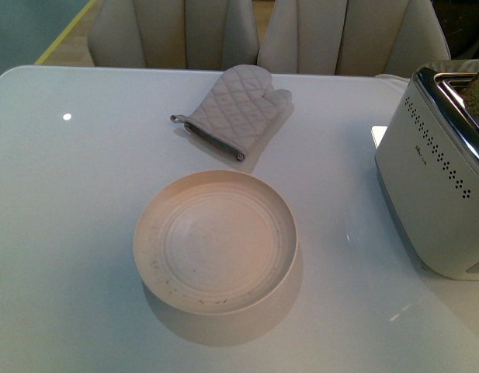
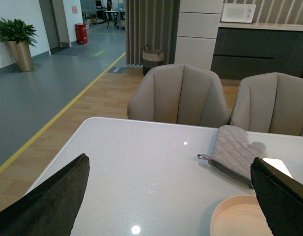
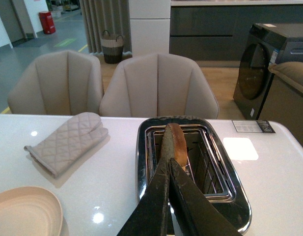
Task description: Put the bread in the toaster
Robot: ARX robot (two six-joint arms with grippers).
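Bread stands on edge in a toaster [image 3: 190,167] slot.
Right gripper [image 3: 169,169]: closed on nothing.
Left gripper [image 2: 166,196]: released, idle.

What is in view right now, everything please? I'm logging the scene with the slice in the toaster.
toaster: one, white body with chrome slotted top, at the table's right side.
bread: one slice, tan with brown crust, standing on edge partly down in the toaster's slot.
bowl: one, cream, mid-table, nothing in it.
oven mitt: one, grey quilted, lying flat beyond the bowl.
table: one, glossy white.
chairs: two, beige, behind the table.
washing machine: one, dark, in the background of the right wrist view.
basket: one, woven, on the floor by the curtain.
potted plant: one, green, far corner.
left hand: black fingers spread, holding nothing, above the table.
right hand: black fingers closed on nothing.
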